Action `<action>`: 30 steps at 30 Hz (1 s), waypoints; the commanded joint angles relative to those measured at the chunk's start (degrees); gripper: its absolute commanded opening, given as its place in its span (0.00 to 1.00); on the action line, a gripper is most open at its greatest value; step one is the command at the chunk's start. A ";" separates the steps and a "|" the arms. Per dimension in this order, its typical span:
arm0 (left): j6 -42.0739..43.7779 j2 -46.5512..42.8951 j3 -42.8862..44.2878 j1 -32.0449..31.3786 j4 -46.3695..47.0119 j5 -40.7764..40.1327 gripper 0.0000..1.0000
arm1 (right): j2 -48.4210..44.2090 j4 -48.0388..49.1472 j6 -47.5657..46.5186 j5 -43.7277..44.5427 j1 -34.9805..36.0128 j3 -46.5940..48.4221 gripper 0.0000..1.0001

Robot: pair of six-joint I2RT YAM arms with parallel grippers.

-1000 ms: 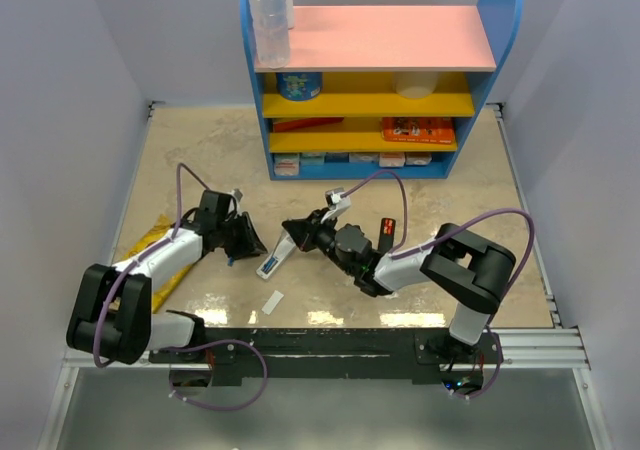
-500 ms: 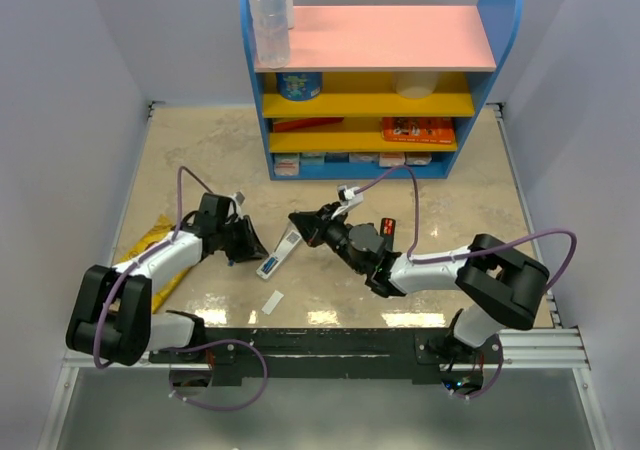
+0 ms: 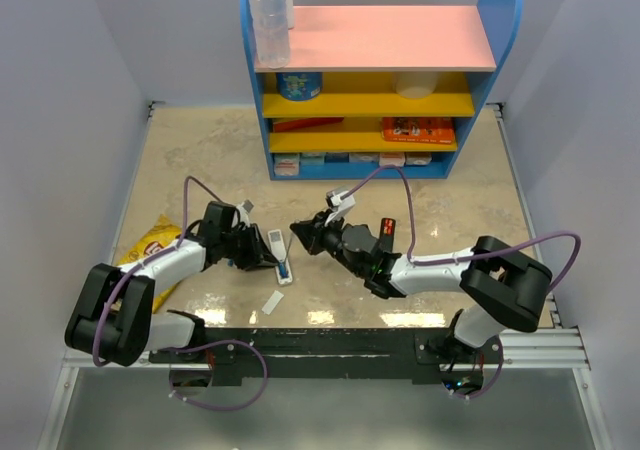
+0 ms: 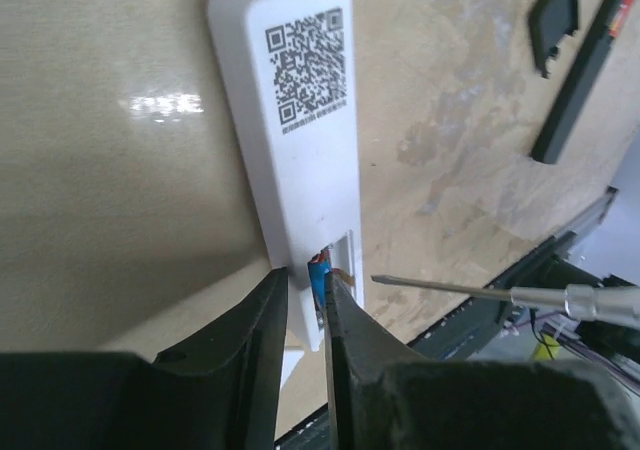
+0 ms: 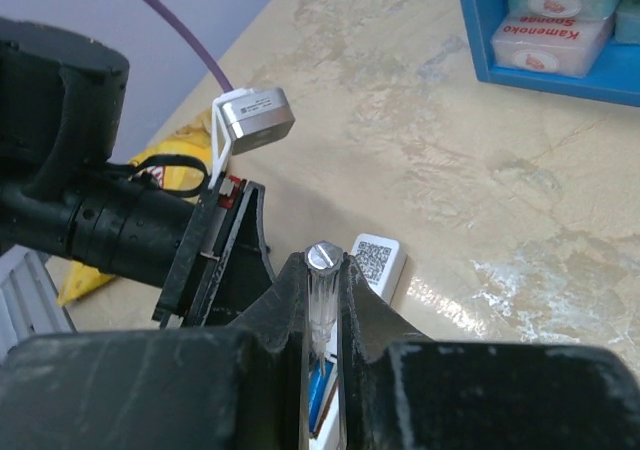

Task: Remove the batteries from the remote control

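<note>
Currently the left gripper (image 4: 305, 282) is clenched on the near end of the remote control (image 4: 300, 120), which lies QR side up on the tabletop (image 4: 120, 220) with its compartment open. A blue battery (image 4: 318, 266) sits inside, right between the fingers. The right gripper (image 5: 320, 270) is clamped on a thin pry tool (image 4: 440, 287), tip just beside the compartment. To do it well: keep the remote pinned flat, slide the tip under the cell's end, and lever gently so it doesn't fly off.

The left arm (image 3: 165, 262) and right arm (image 3: 440, 267) have white links, bulky black joints and looping purple cables (image 3: 405, 205).
</note>
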 commanded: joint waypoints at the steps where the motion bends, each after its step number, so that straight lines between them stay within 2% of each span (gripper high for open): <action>1: 1.98 -0.55 4.67 0.01 -3.68 -6.89 0.27 | -0.26 -1.37 -4.17 0.45 1.97 2.57 0.00; 3: 3.83 0.16 6.26 0.10 -6.75 -11.71 0.32 | -0.79 -1.46 -3.81 0.36 2.15 2.30 0.00; 6: 4.36 0.69 7.75 0.10 -7.73 -14.11 0.35 | -1.41 -1.37 -4.16 0.80 2.77 1.78 0.00; 15: 3.66 2.45 8.37 0.19 -5.71 -11.75 0.36 | 2.54 -0.13 -8.82 1.15 5.75 5.19 0.00; 23: 3.84 4.11 8.02 0.19 -5.01 -11.30 0.36 | 7.29 -3.83 -14.79 6.95 9.97 9.51 0.00; 30: 4.01 4.47 8.11 0.19 -4.74 -11.13 0.36 | 4.93 -4.62 -14.98 8.01 11.29 9.33 0.00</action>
